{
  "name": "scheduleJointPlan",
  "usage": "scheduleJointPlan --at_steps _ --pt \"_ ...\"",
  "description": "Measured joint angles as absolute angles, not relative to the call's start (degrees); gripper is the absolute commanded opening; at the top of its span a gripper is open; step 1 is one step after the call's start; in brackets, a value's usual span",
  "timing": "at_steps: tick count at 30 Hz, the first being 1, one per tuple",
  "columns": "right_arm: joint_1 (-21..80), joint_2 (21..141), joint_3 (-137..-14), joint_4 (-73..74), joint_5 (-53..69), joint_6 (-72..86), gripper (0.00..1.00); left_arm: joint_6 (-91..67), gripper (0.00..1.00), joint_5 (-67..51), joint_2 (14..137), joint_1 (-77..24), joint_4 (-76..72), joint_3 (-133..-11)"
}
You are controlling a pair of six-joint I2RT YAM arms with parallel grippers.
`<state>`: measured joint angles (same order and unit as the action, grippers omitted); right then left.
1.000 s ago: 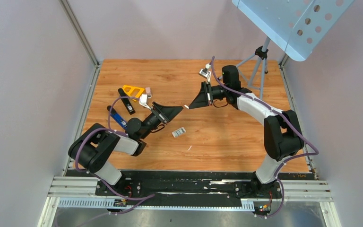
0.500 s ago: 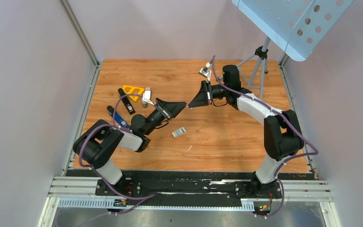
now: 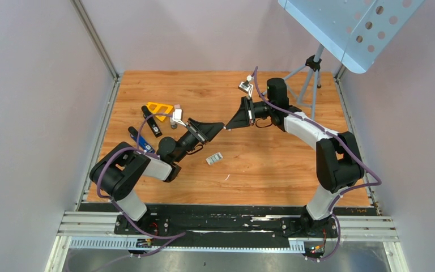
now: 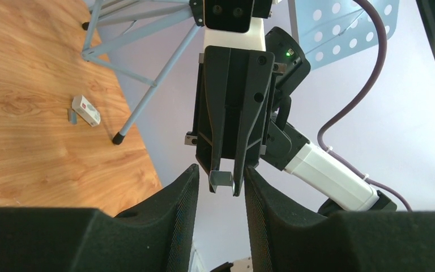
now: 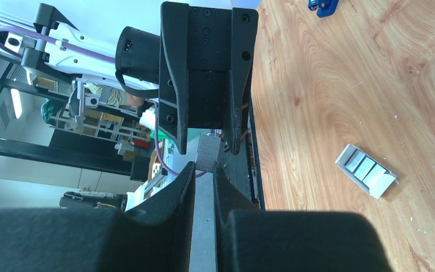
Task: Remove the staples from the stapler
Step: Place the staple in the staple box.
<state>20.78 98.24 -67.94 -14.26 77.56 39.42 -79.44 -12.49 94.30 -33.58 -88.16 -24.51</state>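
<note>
1. Near the left edge of the desk [image 3: 272, 170] lie a black tool [image 3: 152, 120] and a blue tool [image 3: 140, 140]. I can't tell which one is the stapler.
2. The left gripper [image 3: 220, 128] hangs above mid-desk, jaws apart on either side of the staple strip [image 4: 222, 180], seemingly ready to take it.
3. Just nearer the front edge, a small white tray [image 5: 383, 182] holds a few grey staple strips.
4. The right gripper [image 3: 230, 125] is clamped on the strip, offering it in mid-air.

Music stand tray [image 3: 351, 28] beyond top edge.
</note>
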Motion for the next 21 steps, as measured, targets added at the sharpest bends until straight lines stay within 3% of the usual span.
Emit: scheduleJointPlan --at_steps 13,15,18,21 --pt "20.78 98.24 -67.72 -14.61 77.56 39.42 0.06 -80.23 0.12 -12.23 94.37 -33.58 -88.23 -24.51" --pt "20.78 98.24 -67.64 -14.61 77.54 39.42 0.14 -80.29 0.10 -12.25 94.37 -33.63 -88.20 -24.51" --pt "20.78 98.24 -67.61 -14.61 77.56 39.40 0.35 -80.40 0.10 -12.23 94.37 -33.63 -88.18 -24.51" --pt "20.78 98.24 -67.61 -14.02 77.49 38.70 0.47 -80.49 0.09 -12.16 94.37 -33.63 -88.23 -24.45"
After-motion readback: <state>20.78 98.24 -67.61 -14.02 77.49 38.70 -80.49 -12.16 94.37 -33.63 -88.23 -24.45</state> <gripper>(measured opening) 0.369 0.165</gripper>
